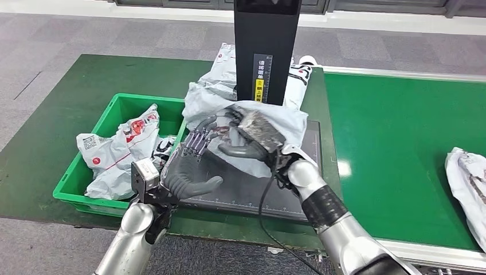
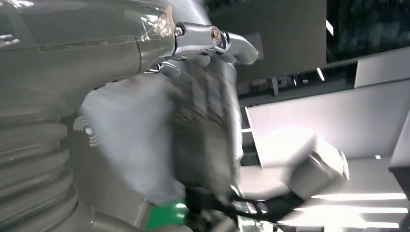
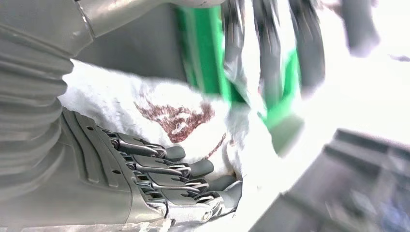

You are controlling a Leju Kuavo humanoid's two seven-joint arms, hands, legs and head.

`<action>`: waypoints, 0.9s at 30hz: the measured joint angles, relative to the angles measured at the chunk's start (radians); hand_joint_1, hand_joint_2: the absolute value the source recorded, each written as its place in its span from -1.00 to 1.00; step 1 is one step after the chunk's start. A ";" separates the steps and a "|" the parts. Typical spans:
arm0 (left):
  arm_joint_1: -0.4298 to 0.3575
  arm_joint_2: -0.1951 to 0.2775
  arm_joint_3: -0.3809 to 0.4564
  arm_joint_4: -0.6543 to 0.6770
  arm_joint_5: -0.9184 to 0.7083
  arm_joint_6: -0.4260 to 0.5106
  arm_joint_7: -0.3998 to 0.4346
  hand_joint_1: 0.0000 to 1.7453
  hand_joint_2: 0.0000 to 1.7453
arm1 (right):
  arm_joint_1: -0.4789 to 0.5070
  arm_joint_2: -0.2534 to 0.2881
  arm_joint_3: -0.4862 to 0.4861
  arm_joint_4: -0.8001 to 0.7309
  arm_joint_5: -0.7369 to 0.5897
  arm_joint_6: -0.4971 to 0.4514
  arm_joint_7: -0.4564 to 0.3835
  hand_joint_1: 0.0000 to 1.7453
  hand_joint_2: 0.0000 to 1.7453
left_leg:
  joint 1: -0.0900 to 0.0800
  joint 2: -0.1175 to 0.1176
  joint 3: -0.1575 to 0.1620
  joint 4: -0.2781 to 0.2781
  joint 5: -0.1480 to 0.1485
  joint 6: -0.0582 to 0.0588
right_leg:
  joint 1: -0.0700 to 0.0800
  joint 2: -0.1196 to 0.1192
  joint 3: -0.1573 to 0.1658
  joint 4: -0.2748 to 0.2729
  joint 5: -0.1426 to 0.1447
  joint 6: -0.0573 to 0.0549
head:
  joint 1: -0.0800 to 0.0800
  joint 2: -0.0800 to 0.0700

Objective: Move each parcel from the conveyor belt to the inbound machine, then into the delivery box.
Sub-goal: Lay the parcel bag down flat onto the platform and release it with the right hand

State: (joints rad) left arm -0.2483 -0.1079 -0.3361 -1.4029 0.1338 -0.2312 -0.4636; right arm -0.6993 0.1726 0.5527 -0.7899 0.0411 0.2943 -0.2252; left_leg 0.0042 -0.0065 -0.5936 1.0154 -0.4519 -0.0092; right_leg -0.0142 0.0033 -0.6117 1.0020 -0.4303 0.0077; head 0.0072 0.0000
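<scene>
Mid-task: at frame centre the right hand [image 1: 258, 134] grips a parcel [image 1: 275, 117] over the inbound machine [image 1: 252, 189]; the left hand [image 1: 192, 166] hovers spread and empty; parcels already fill the delivery box [image 1: 109, 120] at left; another parcel [image 1: 467, 172] waits far right.

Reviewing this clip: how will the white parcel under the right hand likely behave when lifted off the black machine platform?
The white parcel looks like a crumpled poly mailer, so it will probably sag and fold around the right hand. Its glossy film may slip. It seems soft and light, unlikely to roll.

White parcel [image 1: 269, 123] (red print), green bin [image 1: 109, 117]
</scene>
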 joint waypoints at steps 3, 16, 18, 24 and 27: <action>0.049 0.003 0.033 -0.045 -0.028 0.025 0.007 -1.00 1.00 | 0.152 -0.066 -0.187 -0.243 -0.126 -0.109 -0.006 -1.00 1.00 | 0.000 -0.001 -0.001 0.000 -0.001 0.001 | 0.000 -0.001 0.000 -0.001 -0.001 0.000 | 0.000 0.000; 0.087 -0.006 0.061 -0.079 -0.052 0.039 0.023 -1.00 1.00 | 0.410 -0.079 -0.474 -0.455 -0.372 -0.348 -0.031 -1.00 1.00 | 0.000 -0.001 -0.001 0.000 -0.003 0.001 | 0.000 -0.002 0.000 -0.001 -0.002 0.001 | 0.000 0.000; 0.087 -0.010 0.061 -0.078 -0.057 0.036 0.029 -1.00 1.00 | 0.440 -0.072 -0.507 -0.461 -0.422 -0.374 -0.031 -1.00 1.00 | 0.000 0.000 -0.001 0.000 -0.003 0.000 | 0.000 -0.001 0.000 -0.001 -0.002 0.001 | 0.000 0.000; 0.086 -0.024 0.061 -0.075 -0.062 0.021 0.045 -1.00 1.00 | 0.477 -0.063 -0.529 -0.462 -0.469 -0.399 -0.020 -1.00 1.00 | 0.000 0.000 -0.001 0.000 -0.003 0.000 | 0.000 0.001 0.000 -0.001 -0.002 0.001 | 0.000 0.000; 0.085 -0.028 0.061 -0.073 -0.062 0.014 0.053 -1.00 1.00 | 0.472 -0.063 -0.521 -0.444 -0.430 -0.374 0.007 -1.00 1.00 | 0.000 0.001 -0.001 0.000 -0.003 0.000 | 0.000 0.001 0.000 -0.001 -0.002 0.001 | 0.000 0.000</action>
State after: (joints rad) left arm -0.1637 -0.1354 -0.2751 -1.4755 0.0717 -0.2175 -0.4108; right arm -0.2268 0.1098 0.0320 -1.2339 -0.3884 -0.0795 -0.2178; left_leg 0.0039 -0.0059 -0.5942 1.0151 -0.4553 -0.0093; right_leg -0.0143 0.0038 -0.6120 1.0015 -0.4322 0.0084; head 0.0072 0.0002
